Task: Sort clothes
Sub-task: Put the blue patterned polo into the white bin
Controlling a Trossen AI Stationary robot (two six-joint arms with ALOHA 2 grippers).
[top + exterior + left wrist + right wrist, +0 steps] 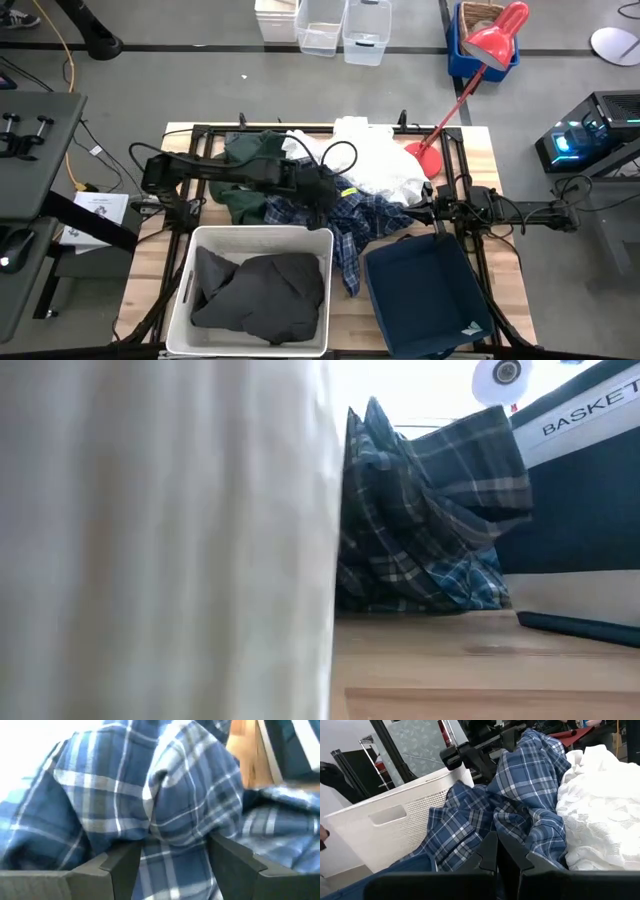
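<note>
Wooden table (480,150) carries two bins at its near edge | white plastic bin (257,240) holds dark cloth, navy fabric bin (425,290) looks empty | plaid shirt (365,225) lies between them | left gripper (172,865) partly open, shirt fold between fingers | right gripper (497,855) closed, empty, near shirt.

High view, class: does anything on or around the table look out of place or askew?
Yes. The plaid shirt trails off the clothes pile and slumps between the two bins, in neither. A red desk lamp leans across the table's far corner, odd among laundry.
</note>
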